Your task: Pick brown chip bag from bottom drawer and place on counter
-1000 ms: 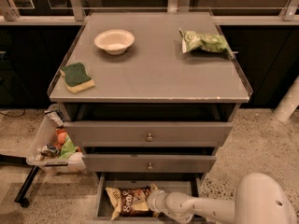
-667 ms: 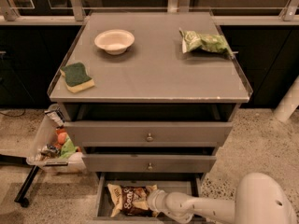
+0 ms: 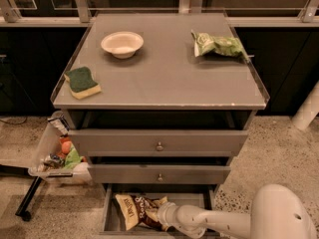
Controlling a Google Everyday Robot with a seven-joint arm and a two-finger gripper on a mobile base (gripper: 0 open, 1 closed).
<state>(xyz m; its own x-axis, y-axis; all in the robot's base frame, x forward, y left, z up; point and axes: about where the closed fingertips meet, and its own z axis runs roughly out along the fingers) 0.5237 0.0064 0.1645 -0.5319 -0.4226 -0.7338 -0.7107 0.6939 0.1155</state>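
Pincer (image 3: pixel 162 217) is down in the bottom drawer (image 3: pixel 106 212), up against the brown chip bag (image 3: pixel 133 208) lying toward the left wall; honestly can't tell if I'm gripping it or not.

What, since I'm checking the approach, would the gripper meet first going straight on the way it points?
The brown chip bag. The gripper, low in the bottom drawer, points toward the picture's left at the bag's near end and seems to touch it, though depth is unclear.
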